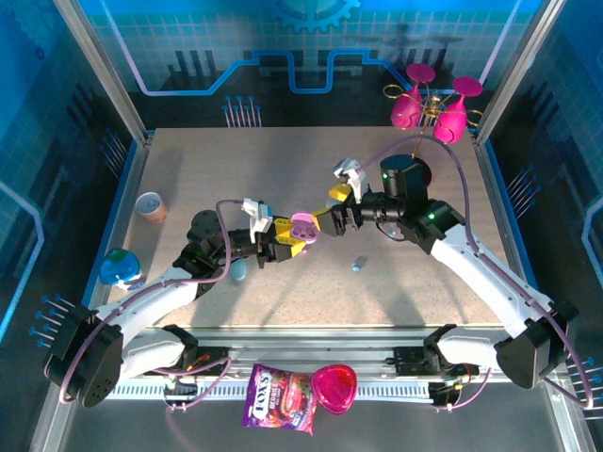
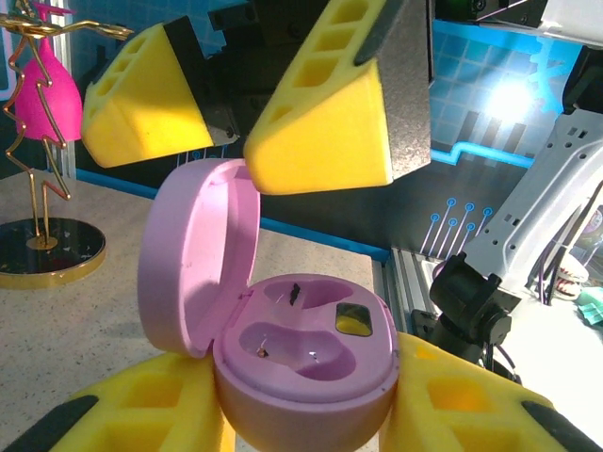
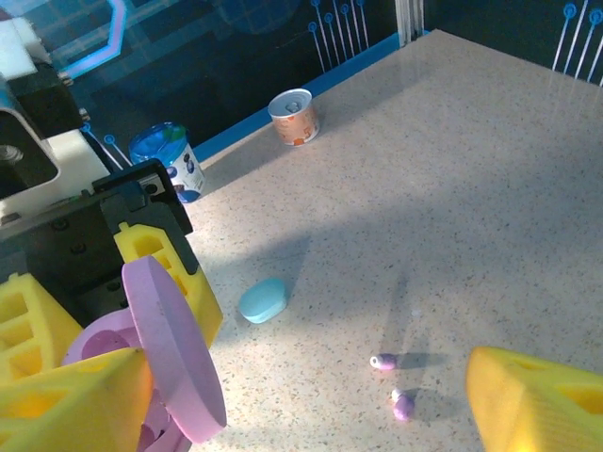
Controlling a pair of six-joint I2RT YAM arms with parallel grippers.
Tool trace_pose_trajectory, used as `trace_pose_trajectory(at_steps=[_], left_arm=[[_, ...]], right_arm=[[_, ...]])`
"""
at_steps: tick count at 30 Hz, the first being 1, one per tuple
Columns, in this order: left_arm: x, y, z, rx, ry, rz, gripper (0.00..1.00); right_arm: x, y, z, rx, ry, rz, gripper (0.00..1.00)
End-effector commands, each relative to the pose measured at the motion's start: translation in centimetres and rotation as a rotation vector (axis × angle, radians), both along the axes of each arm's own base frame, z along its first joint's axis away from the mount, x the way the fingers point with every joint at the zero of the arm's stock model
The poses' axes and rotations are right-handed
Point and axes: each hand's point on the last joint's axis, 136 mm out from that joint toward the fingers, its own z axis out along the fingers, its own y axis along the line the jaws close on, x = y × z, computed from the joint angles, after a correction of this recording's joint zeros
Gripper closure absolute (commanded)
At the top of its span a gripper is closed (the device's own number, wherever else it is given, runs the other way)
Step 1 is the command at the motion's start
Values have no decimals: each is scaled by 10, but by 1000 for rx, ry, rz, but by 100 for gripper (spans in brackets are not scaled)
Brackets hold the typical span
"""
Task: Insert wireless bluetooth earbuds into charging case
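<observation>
Between the arms, your left gripper (image 1: 285, 237) is clenched on the purple charging case (image 2: 301, 377) — lid open, both sockets empty. Your right gripper (image 1: 337, 209) hangs released just beside the case's lid, carrying nothing. A purple earbud (image 3: 403, 407) and a pale earbud (image 3: 382, 361) lie on the table (image 1: 188, 169) below the case, to its right — taking over the case comes next, with your right gripper closing on it.

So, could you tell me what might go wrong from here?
The open right tool sits right by the raised lid of the pink case; a nudge could snap it shut or twist the case held by the left tool. The earbuds lie close together on the table, tiny against the broad yellow fingers, which may scatter them.
</observation>
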Motion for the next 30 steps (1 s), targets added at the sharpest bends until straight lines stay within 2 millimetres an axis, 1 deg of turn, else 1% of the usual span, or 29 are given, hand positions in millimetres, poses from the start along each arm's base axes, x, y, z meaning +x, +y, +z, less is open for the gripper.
trace_pose_trajectory(at_steps=[1,2,5,8,12,13,19,21,22,23,24,28,30], left_arm=[[-8,-4,16,-21,-89,-49,77],[-8,-4,16,-20,-91,-46,77],[-6,-4,15,-20,-92,-39,77],[-4,-4,14,-21,-97,-28,77],[-2,-1,13,-22,-98,-10,77],[-2,-1,12,-21,-94,-10,77],[-3,-4,15,-33,-66,-45,77],[-3,-5,16,-34,-55,-50,77],[-4,-5,17,-34,-50,-53,77],[-5,-5,18,-35,-49,-56,77],[-5,-5,19,-37,-50,-57,77],[-6,-4,20,-35,-44,-55,77],[-6,-4,19,-33,-43,-55,77]], right_arm=[[-11,0,19,72,-61,63,5],[-18,2,22,97,-61,95,0],[-27,5,28,140,-66,141,0],[-26,2,26,146,-71,127,0],[-26,-1,20,144,-59,111,0],[-26,-1,19,146,-61,113,2],[-29,7,12,125,-74,159,40],[-29,10,9,101,-87,174,49],[-28,12,7,85,-96,173,56],[-26,13,5,75,-100,170,62],[-25,13,5,69,-103,170,64],[-24,16,4,58,-118,186,66],[-27,19,5,67,-120,209,71]])
